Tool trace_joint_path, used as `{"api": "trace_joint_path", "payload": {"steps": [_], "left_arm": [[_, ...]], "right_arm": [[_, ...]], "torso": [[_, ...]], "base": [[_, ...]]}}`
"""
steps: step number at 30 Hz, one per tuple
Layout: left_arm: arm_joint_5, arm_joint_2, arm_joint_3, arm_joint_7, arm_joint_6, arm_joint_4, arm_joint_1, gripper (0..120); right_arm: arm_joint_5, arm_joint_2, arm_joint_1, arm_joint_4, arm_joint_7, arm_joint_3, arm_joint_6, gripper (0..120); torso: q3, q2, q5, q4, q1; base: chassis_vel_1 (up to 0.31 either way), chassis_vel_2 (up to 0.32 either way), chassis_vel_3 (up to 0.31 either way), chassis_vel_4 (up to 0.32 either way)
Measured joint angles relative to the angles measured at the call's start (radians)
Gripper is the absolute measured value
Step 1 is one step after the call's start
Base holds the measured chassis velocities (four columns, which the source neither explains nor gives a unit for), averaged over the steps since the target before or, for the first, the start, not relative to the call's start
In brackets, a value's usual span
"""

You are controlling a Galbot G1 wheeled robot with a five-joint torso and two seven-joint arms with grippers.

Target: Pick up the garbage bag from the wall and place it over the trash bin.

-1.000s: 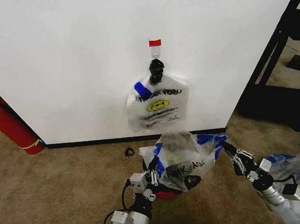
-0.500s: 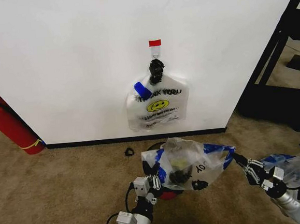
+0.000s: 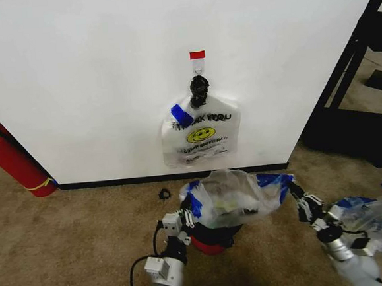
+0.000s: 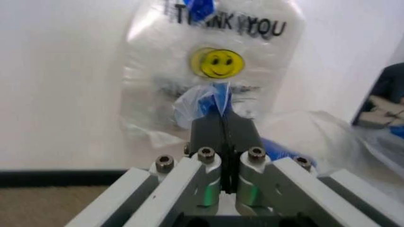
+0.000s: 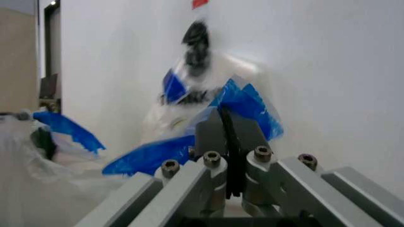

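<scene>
The garbage bag [image 3: 231, 196], clear plastic with blue tape patches, is stretched wide between my two grippers, just above the trash bin [image 3: 215, 236]. The bin's black mesh side and red base show under the bag. My left gripper [image 3: 187, 213] is shut on the bag's left blue-taped edge; the left wrist view shows its gripper [image 4: 222, 124] pinching blue tape. My right gripper [image 3: 291, 192] is shut on the right blue-taped edge, and the right wrist view shows its gripper [image 5: 228, 128] clamping blue tape. Behind stands the white wall [image 3: 87, 78] with its red-topped hook [image 3: 197, 56].
A white "THANK YOU" smiley bag [image 3: 202, 135] hangs from the hook. A red fire extinguisher [image 3: 12, 162] leans at the left. A small black piece [image 3: 164, 194] lies on the carpet. A heap of clear-and-blue bags [image 3: 375, 214] sits at the right, below a black frame [image 3: 353, 64].
Both grippers have moved down and toward the wall with the bag. The bag is spread flatter, and more of the bin shows beneath it.
</scene>
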Motion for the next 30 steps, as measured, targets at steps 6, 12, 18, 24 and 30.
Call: {"api": "trace_joint_path", "payload": {"steps": [6,12,18,24,30], "left_arm": [[0.048,0.022,-0.023,-0.002,-0.002,0.004,-0.003,0],[0.102,0.041,-0.033,0.007,-0.025,0.001,0.013,0],[0.168,0.077,-0.043,0.032,-0.073,0.034,0.018,0],[0.255,0.123,-0.035,0.067,-0.119,0.109,0.009,0],[0.267,0.099,-0.044,0.054,-0.137,0.174,-0.051,0]], "right_arm": [[-0.018,0.011,-0.002,0.004,-0.05,-0.048,0.0,0],[-0.018,0.008,0.009,0.007,-0.097,-0.065,0.001,0],[-0.029,-0.016,0.029,-0.012,-0.136,-0.049,0.002,0],[-0.05,-0.037,0.03,-0.048,-0.168,-0.036,0.009,0],[-0.065,-0.003,0.056,-0.038,-0.076,-0.071,0.007,0]], "torso": [[0.0,0.0,0.0,0.0,0.0],[0.0,0.0,0.0,0.0,0.0],[0.0,0.0,0.0,0.0001,0.0],[0.0,0.0,0.0,-0.0002,0.0],[0.0,0.0,-0.0001,0.0,0.0]], "base": [[0.0,0.0,0.0,0.0],[0.0,0.0,0.0,0.0],[0.0,0.0,0.0,0.0],[0.0,0.0,0.0,0.0],[0.0,0.0,0.0,0.0]]}}
